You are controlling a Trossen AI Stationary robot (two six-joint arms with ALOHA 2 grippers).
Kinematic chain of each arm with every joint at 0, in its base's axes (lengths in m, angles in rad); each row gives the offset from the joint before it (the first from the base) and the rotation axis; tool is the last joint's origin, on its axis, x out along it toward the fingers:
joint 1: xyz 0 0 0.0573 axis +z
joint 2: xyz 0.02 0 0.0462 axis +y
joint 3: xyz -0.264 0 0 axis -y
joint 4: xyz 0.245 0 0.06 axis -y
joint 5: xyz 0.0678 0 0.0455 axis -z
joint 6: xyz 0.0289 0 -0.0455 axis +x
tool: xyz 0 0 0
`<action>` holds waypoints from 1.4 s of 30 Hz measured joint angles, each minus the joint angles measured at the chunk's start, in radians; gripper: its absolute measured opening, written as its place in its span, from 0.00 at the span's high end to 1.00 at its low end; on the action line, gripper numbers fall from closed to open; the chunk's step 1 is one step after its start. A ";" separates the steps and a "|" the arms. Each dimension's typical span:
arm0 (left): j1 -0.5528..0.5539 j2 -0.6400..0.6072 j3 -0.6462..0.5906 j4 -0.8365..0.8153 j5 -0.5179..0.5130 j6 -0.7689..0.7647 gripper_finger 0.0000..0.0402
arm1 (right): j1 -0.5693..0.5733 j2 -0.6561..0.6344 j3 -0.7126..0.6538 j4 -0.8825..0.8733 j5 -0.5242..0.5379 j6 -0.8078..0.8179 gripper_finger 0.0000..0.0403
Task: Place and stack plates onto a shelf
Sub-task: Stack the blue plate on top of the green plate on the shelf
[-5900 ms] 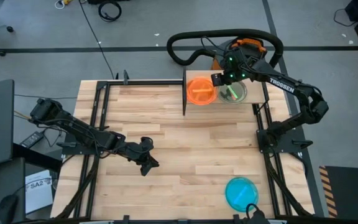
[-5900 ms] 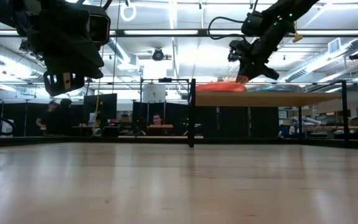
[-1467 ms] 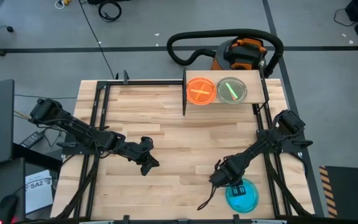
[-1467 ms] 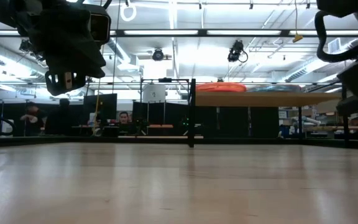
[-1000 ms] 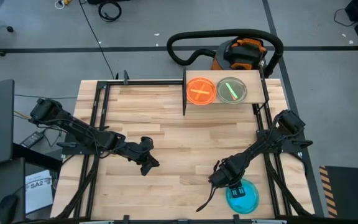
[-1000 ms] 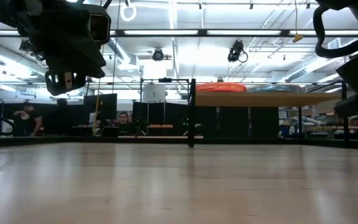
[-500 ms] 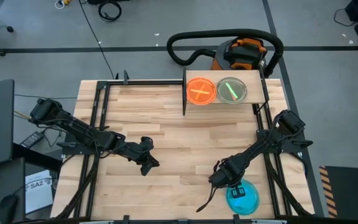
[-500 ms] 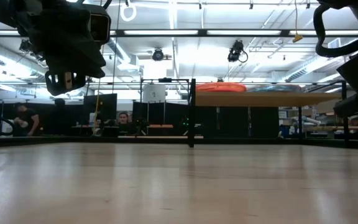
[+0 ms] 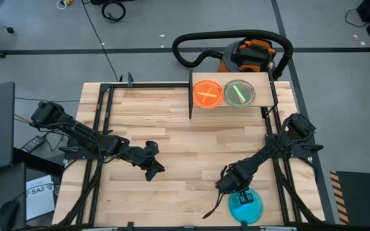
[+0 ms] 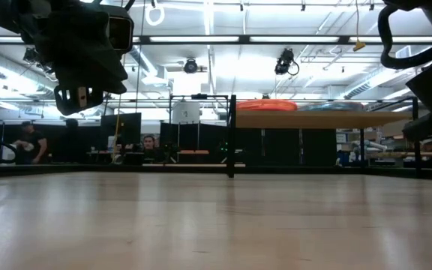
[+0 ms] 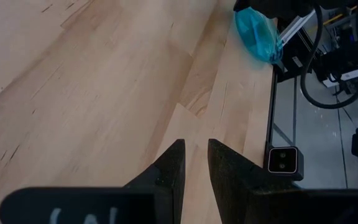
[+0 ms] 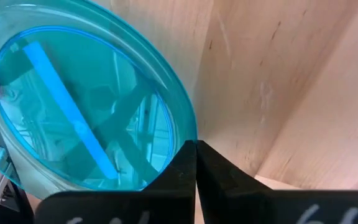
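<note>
Two plates on shelf point(image 9: 265, 83) already. Right gripper point(image 12: 196, 149) clamped on blue plate point(image 9: 245, 206) rim at table's near edge. Left gripper point(image 9: 151, 168) idle mid-table, fingers slightly apart. Risk: thin rim pinch slips on lift, plate drops.

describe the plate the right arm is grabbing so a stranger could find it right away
Start at the wooden table and go to its near edge on the right arm's side. There the right gripper is shut on the blue plate's rim. It is the only blue plate, far from the shelf's orange and green ones.
</note>
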 joint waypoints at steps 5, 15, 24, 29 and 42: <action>0.000 0.000 0.000 0.000 0.000 0.000 0.81 | -0.013 0.000 0.000 0.000 -0.003 0.000 0.99; 0.000 0.000 0.000 0.000 0.000 0.000 0.81 | -0.067 0.001 0.036 -0.009 -0.018 -0.026 0.99; 0.000 0.000 0.000 0.000 0.000 0.000 0.81 | -0.128 0.001 0.118 -0.056 -0.018 -0.110 0.99; 0.000 0.000 0.000 0.000 0.000 0.000 0.81 | -0.171 0.001 0.166 -0.108 -0.018 -0.145 0.99; 0.000 0.000 0.000 0.000 0.000 0.000 0.81 | -0.307 0.001 0.376 -0.326 -0.008 -0.336 0.99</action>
